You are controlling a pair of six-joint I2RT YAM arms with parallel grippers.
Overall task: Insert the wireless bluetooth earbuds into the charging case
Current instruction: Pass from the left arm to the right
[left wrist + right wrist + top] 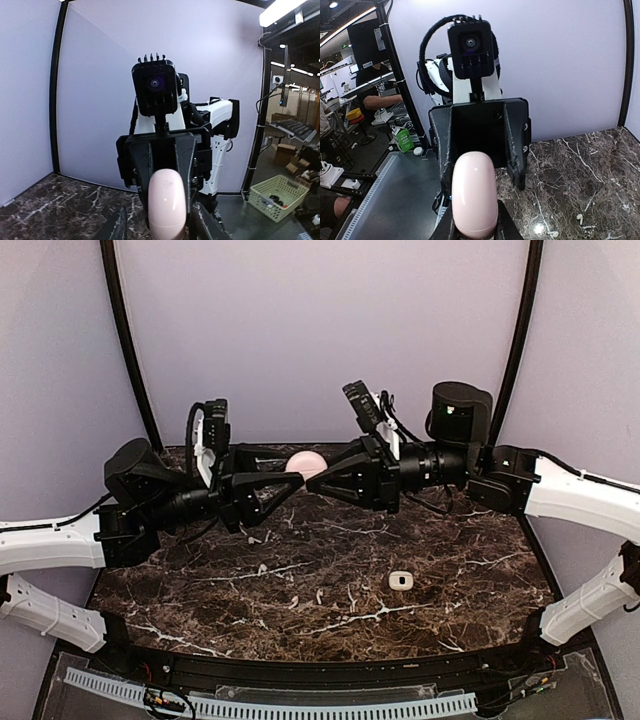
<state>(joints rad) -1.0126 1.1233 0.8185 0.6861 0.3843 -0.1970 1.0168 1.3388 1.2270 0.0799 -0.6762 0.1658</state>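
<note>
1. The right gripper (322, 483) is clamped on a pink case (474, 197), a smooth, glossy, closed oval standing on end between its fingers.
2. The left gripper (292, 485) faces it tip to tip, jaws spread wide on either side of the case and not touching it.
3. Both arms reach level towards each other above the back of the dark, white-veined marble table (450, 560).
4. Four tiny white earbuds (579, 217) lie loose on the marble, outside any case.
5. A small white case (401, 581), a rounded square, sits well apart, nearer the front.
</note>
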